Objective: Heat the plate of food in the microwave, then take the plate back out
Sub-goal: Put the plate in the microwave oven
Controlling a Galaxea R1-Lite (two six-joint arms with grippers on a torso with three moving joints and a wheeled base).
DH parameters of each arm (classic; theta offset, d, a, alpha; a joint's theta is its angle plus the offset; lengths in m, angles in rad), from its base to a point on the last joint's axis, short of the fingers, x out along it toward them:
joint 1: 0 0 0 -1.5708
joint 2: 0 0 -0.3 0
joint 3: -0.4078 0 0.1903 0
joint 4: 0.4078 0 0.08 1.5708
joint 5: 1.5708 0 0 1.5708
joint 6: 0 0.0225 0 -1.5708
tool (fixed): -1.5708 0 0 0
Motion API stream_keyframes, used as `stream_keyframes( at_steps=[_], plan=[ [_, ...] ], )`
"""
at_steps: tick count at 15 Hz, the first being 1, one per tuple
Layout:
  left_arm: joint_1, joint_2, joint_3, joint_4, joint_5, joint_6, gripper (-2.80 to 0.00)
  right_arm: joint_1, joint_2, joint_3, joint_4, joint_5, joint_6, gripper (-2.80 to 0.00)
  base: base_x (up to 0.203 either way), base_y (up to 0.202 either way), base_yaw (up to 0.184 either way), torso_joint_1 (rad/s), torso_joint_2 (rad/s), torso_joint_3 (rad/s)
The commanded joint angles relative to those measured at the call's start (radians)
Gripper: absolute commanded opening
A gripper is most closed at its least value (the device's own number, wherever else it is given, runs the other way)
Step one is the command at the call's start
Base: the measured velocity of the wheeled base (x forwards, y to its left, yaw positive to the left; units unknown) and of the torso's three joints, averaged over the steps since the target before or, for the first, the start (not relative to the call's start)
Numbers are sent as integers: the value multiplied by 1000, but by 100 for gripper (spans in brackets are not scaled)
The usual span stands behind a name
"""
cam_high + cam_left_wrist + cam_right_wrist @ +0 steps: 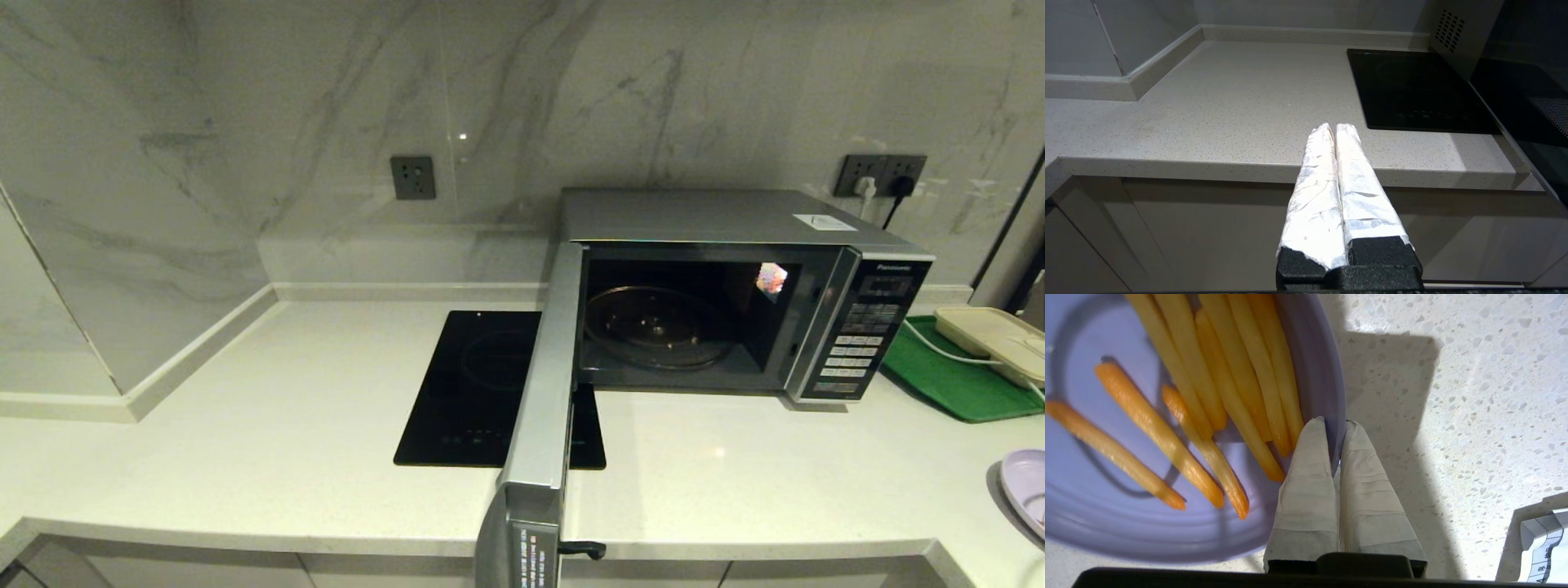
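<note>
The right gripper (1336, 424) pinches the rim of the small round lilac plate of yellow food sticks (1180, 428). Keep it flat and carry it toward ten o'clock, into the big silver microwave (718, 318). The left gripper (1335, 130) waits, closed on nothing.

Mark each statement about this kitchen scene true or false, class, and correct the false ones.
1. The microwave has its door swung open. True.
2. The plate of food sits on the glass turntable. False: the turntable is bare, and the plate is at the counter's right edge.
3. The right gripper is shut on the plate's rim. True.
4. The left gripper holds a food stick. False: its fingers are closed together on nothing, near the counter's front edge.
5. The induction cooktop lies on the right of the microwave. False: it lies on its left, partly behind the open door.
</note>
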Motion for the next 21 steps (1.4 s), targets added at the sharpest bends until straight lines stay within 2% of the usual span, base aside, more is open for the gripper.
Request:
stream_keyframes(
  at_steps=[1, 4, 7, 9, 12, 16, 18, 21],
  plan=[
    [0, 0, 0, -1, 0, -1, -280, 1, -35, 10, 4, 26, -3, -280, 0, 0, 0, 0, 0, 0],
    [0, 0, 0, -1, 0, -1, -280, 1, -115, 53, 6, 84, -77, -280, 0, 0, 0, 0, 0, 0],
    [0, 0, 0, -1, 0, -1, -280, 13, -172, 106, 7, 111, -94, -280, 0, 0, 0, 0, 0, 0],
    [0, 0, 0, -1, 0, -1, -280, 21, -219, 155, 7, 129, -135, -280, 0, 0, 0, 0, 0, 0],
    [0, 0, 0, -1, 0, -1, -280, 59, -306, 229, 7, 170, -198, -280, 0, 0, 0, 0, 0, 0],
    [0, 0, 0, -1, 1, -1, -280, 134, -389, 301, 9, 220, -202, -280, 0, 0, 0, 0, 0, 0],
    [0, 0, 0, -1, 0, -1, -280, 169, -431, 341, 9, 272, -199, -280, 0, 0, 0, 0, 0, 0],
    [0, 0, 0, -1, 0, -1, -280, 253, -492, 397, 9, 322, -185, -280, 0, 0, 0, 0, 0, 0]
  ],
)
